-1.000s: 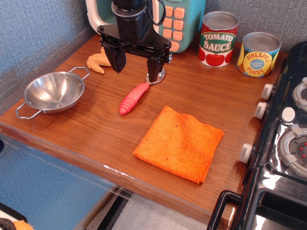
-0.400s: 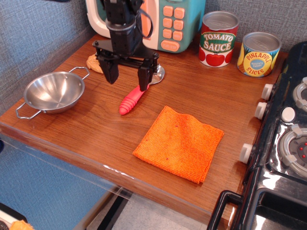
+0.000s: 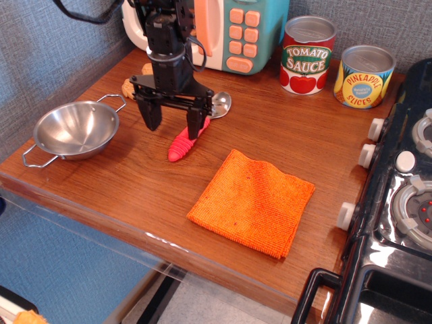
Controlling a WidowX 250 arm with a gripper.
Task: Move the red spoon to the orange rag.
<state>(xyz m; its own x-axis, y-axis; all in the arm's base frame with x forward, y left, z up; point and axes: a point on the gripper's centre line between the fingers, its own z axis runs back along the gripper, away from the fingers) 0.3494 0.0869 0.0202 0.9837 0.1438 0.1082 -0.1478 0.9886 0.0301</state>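
The red spoon [image 3: 183,145] lies on the wooden counter, its ribbed red handle pointing to the front left and its silver bowl [image 3: 221,103] toward the back right. My gripper [image 3: 173,124] is open, low over the counter. The finger on the right stands in front of the middle of the handle, and the finger on the left stands clear to the left of the spoon. The orange rag [image 3: 252,201] lies flat on the counter to the front right of the spoon, apart from it.
A steel two-handled bowl [image 3: 74,128] sits at the left edge. A toy microwave [image 3: 236,30], a tomato sauce can [image 3: 307,55] and a pineapple can [image 3: 364,75] stand at the back. A stove [image 3: 398,196] borders the right. A tan toy [image 3: 127,88] lies behind the gripper.
My gripper has moved to the front left and come down, from over the spoon's bowl to beside its handle. The spoon and the rag have not moved.
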